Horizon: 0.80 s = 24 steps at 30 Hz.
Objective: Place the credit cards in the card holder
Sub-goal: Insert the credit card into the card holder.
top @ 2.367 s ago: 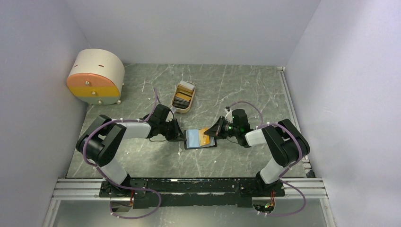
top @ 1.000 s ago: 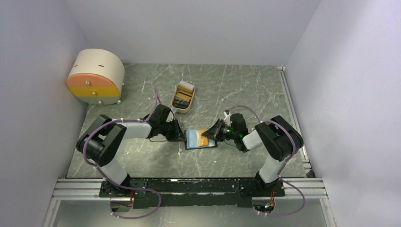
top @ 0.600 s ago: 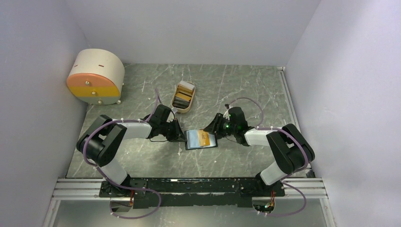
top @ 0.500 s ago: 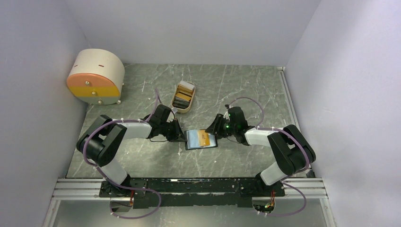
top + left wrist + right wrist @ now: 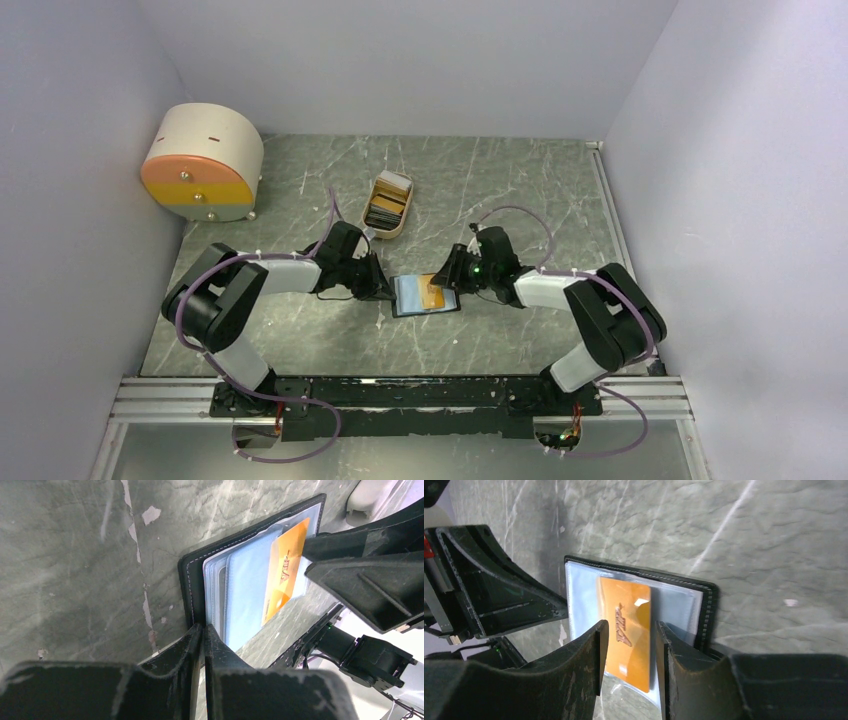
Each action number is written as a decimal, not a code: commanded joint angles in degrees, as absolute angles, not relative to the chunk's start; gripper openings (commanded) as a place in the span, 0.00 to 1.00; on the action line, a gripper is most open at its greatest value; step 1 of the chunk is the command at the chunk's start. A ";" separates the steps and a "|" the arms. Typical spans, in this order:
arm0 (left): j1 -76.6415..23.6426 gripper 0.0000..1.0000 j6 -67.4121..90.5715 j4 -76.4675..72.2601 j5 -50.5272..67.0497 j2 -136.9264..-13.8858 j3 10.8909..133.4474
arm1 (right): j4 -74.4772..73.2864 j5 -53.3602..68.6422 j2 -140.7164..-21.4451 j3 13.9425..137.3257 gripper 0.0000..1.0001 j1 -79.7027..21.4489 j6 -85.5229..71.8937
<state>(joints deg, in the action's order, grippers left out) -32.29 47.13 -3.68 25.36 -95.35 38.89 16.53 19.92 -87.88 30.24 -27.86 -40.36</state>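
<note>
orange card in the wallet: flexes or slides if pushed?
Probably stiff: the orange card lies flat and unbent. Likely slides easily, since the card holder has glossy-looking pockets. The holder itself probably won't scoot: the left gripper pinches its edge.

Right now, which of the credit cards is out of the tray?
The orange card, lying on the open card holder; the other cards sit in the beige tray.

Soft, even light is coming from above in the overhead view, throwing only faint shadows under the arms (image 5: 280, 272). In the wrist views the near fingers (image 5: 574, 680) are blurring, a small glint is showing on the orange card (image 5: 626, 625), and the table (image 5: 75, 555) is looking sharp.
</note>
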 commanded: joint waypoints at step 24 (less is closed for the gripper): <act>-34.45 0.15 50.13 -2.77 28.70 -90.75 35.23 | 21.07 21.53 -90.92 32.98 0.43 -38.01 -49.06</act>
<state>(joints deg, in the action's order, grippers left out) -33.80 49.34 -3.33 28.08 -92.75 35.64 20.29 21.28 -91.44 32.95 -37.17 -48.07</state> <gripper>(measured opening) 0.147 0.429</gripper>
